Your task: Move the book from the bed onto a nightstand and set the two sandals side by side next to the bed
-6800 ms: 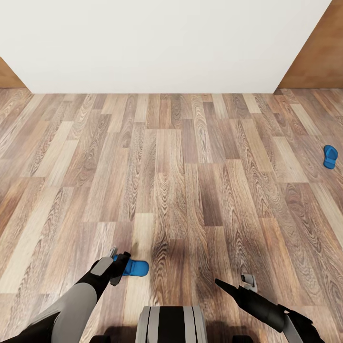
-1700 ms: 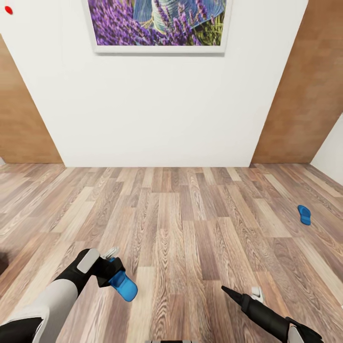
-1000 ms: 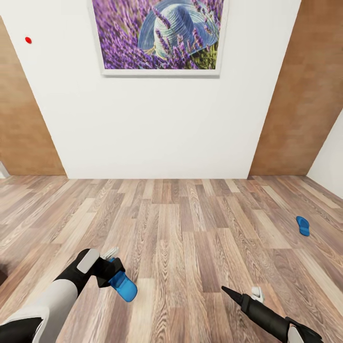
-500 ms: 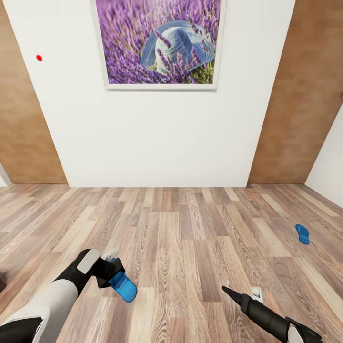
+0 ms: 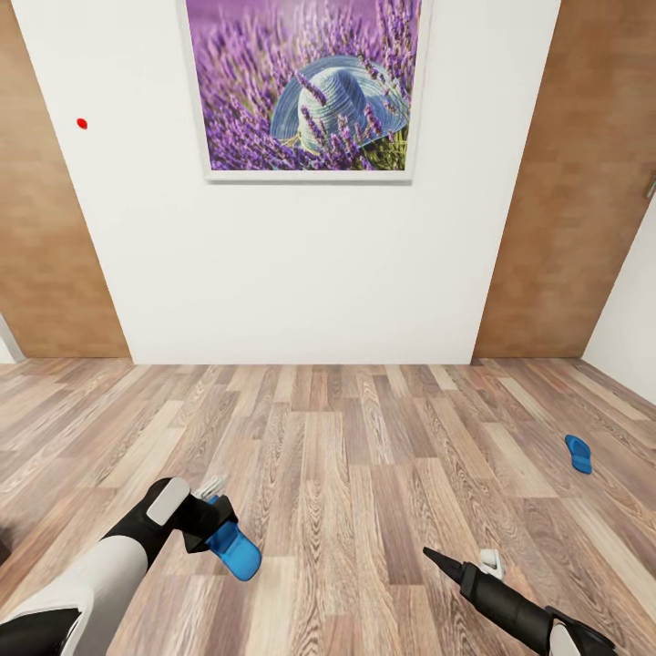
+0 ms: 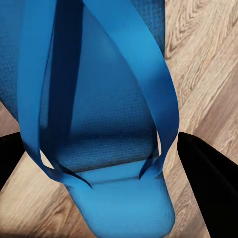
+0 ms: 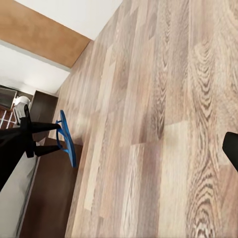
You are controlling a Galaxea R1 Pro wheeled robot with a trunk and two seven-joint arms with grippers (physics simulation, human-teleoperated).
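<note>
My left gripper (image 5: 216, 526) is shut on one blue sandal (image 5: 235, 553), holding it by its end a little above the wood-plank floor (image 5: 364, 456) at the lower left of the head view. The left wrist view shows that sandal (image 6: 109, 124) with its thong straps between the two black fingers. The right wrist view shows the held sandal (image 7: 67, 141) edge-on, hanging beside the bed's dark brown frame (image 7: 47, 208). The other sandal (image 5: 578, 453) lies flat on the floor far to the right. My right gripper (image 5: 488, 565) hovers low at the lower right, open and holding nothing. The book is out of view.
A white wall (image 5: 301, 273) with a framed lavender picture (image 5: 305, 87) stands straight ahead. Brown wooden doors flank it on the left (image 5: 46, 255) and right (image 5: 583, 182). Bare floor stretches between me and the wall.
The head camera has tilted up, bringing more wall and the picture into view. Over the longer span the left gripper lifted the sandal off the floor. The arms have held still lately.
</note>
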